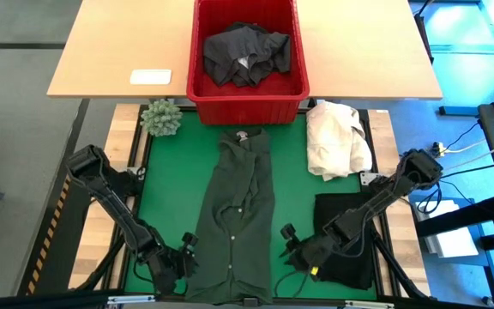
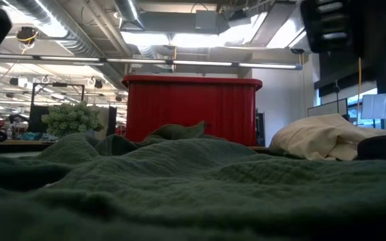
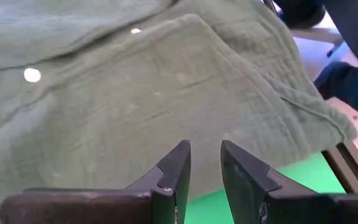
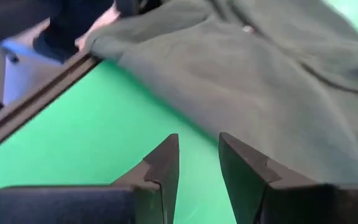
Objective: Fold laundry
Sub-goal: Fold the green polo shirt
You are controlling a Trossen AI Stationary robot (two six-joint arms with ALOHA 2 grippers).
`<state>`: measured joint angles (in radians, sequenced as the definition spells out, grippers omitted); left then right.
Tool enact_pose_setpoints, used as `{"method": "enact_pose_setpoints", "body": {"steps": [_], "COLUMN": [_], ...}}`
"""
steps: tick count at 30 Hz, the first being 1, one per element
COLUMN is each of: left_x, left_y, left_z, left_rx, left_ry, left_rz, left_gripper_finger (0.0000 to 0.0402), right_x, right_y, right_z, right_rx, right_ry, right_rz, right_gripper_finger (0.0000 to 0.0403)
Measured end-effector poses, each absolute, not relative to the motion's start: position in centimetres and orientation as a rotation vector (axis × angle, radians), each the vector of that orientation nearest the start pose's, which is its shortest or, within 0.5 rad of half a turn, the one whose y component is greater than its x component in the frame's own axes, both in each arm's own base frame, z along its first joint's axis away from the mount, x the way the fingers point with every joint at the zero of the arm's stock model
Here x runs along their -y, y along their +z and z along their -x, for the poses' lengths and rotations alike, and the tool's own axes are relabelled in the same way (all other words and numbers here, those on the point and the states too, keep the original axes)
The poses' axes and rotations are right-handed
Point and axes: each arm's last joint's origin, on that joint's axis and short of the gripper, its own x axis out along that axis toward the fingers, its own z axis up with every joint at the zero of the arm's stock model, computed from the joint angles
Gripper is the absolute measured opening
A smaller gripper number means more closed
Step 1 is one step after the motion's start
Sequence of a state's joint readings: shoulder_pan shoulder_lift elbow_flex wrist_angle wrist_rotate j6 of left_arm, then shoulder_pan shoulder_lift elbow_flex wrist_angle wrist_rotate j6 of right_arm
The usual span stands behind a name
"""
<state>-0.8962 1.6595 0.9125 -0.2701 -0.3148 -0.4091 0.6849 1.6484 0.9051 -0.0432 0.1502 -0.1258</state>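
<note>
A dark green buttoned shirt (image 1: 243,206) lies lengthwise down the middle of the green mat (image 1: 170,189), collar toward the red basket (image 1: 247,107), its sides folded in. My left gripper (image 1: 187,251) stands at the shirt's left edge near the hem, slightly open, with nothing between its fingers (image 3: 205,158). My right gripper (image 1: 288,243) stands at the shirt's right edge near the hem, slightly open over bare mat (image 4: 199,155). A dark grey garment (image 1: 245,53) lies crumpled in the basket. A black garment (image 1: 346,232) lies flat on the mat at the near right.
A cream-white cloth heap (image 1: 337,137) lies on the mat's far right corner. A small green plant (image 1: 161,118) stands at the far left corner. A white flat object (image 1: 150,76) lies on the wooden table behind. Bare mat shows left of the shirt.
</note>
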Motion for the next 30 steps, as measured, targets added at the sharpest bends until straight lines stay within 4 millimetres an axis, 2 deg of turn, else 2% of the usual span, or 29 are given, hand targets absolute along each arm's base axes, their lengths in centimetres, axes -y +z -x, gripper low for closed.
{"method": "enact_pose_setpoints", "body": {"steps": [2,4,6,9,13,17,24,30], "left_x": [24.4,24.9,25.1,24.8,25.1,25.8,25.6,25.3], "left_y": [16.6,17.8,18.8,18.9,19.1,19.7,19.1,17.7], "left_z": [-20.6,-21.3,-21.6,-21.2,-21.3,-21.8,-21.0,-21.0], "left_rx": [-0.915,-0.873,-0.861,-0.925,-0.927,-0.848,-0.952,-1.023], "left_ry": [-0.339,-0.356,-0.378,-0.358,-0.383,-0.412,-0.452,-0.452], "left_rz": [-0.206,-0.213,-0.269,-0.333,-0.262,-0.188,-0.229,-0.326], "left_gripper_finger": [0.0087,0.0093,0.0101,0.0117,0.0142,0.0172,0.0223,0.0251], "right_x": [-21.1,-21.7,-22.1,-22.7,-23.1,-23.5,-23.5,-23.7], "right_y": [16.9,16.4,16.4,16.8,17.3,18.0,17.9,16.8], "right_z": [-25.7,-25.7,-26.2,-26.9,-27.4,-27.8,-27.8,-29.3], "right_rx": [-0.699,-0.697,-0.687,-0.677,-0.65,-0.606,-0.612,-0.654], "right_ry": [0.555,0.554,0.561,0.571,0.614,0.621,0.642,0.657], "right_rz": [0.467,0.482,0.498,0.514,0.512,0.498,0.503,0.489], "right_gripper_finger": [0.0115,0.0115,0.0115,0.0115,0.0115,0.0115,0.0115,0.0115]}}
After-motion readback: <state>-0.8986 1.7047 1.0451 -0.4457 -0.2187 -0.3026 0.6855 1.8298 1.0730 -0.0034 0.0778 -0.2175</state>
